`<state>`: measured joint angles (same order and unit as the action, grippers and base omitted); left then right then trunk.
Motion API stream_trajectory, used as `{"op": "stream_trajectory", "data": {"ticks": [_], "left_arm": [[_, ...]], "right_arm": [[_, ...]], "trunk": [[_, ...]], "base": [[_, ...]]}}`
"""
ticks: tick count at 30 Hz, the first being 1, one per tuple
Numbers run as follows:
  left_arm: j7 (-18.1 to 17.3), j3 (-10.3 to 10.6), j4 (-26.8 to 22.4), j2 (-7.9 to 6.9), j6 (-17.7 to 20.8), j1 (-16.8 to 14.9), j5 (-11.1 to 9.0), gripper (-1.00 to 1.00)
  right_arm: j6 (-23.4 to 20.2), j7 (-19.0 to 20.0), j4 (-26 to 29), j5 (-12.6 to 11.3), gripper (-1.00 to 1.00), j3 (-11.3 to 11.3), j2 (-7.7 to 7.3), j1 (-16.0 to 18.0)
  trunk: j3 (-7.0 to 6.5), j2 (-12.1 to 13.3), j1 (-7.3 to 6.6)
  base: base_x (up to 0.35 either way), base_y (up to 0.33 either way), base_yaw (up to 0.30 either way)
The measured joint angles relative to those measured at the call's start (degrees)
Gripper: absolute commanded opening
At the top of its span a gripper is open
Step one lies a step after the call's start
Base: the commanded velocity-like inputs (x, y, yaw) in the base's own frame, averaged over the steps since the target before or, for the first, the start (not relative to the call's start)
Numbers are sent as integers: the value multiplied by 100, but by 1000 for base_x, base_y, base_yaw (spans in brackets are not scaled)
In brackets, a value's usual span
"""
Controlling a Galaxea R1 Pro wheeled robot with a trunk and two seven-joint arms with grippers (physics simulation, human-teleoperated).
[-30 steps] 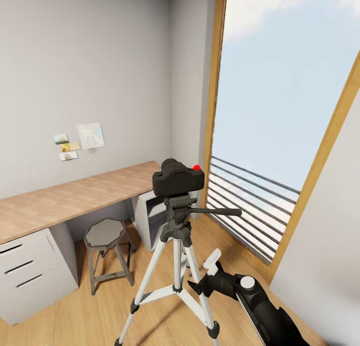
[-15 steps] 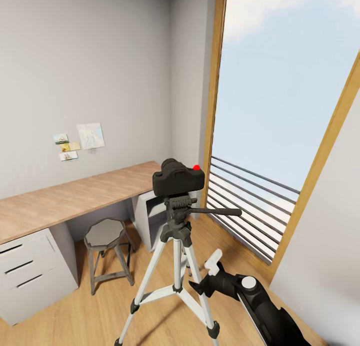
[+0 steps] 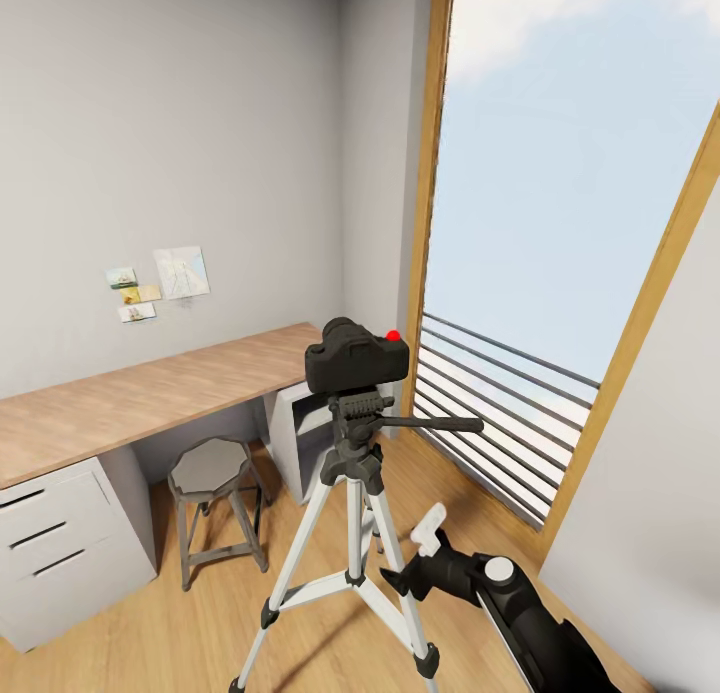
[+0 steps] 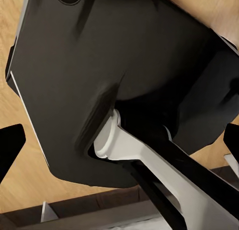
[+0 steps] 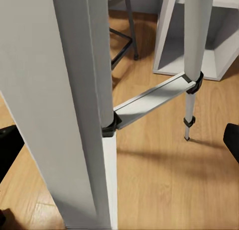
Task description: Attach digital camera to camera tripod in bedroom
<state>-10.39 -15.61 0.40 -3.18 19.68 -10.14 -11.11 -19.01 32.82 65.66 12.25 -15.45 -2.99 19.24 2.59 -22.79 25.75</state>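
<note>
Digital camera [image 3: 356,361] seated on the head of the camera tripod [image 3: 350,493], upright, lens toward the desk [image 3: 140,398], pan handle reaching out toward the window [image 3: 560,223]. Apparently mounted already (a judgement, not a certainty). Right gripper [image 3: 428,530] low beside the tripod's near leg, well below and window-side of the camera, empty; spread or pressed together, cannot tell. Left gripper [image 4: 119,140] close against the robot's own dark body, fingertips wide apart, nothing between. Right arm the nearer. Stool [image 3: 213,470] under the desk.
</note>
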Motion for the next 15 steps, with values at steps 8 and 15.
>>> {"op": "stream_trajectory", "data": {"ticks": [8,15], "left_arm": [[1,0,0,-4,0,0,2,100],[1,0,0,-5,0,0,2,100]], "right_arm": [[-8,-7,-253,-5,100,24,-26,-4],[-13,-10,-406,-7,100,39,-48,-6]], "trunk": [[0,0,0],[0,0,0]], "base": [[0,0,0],[0,0,0]]}}
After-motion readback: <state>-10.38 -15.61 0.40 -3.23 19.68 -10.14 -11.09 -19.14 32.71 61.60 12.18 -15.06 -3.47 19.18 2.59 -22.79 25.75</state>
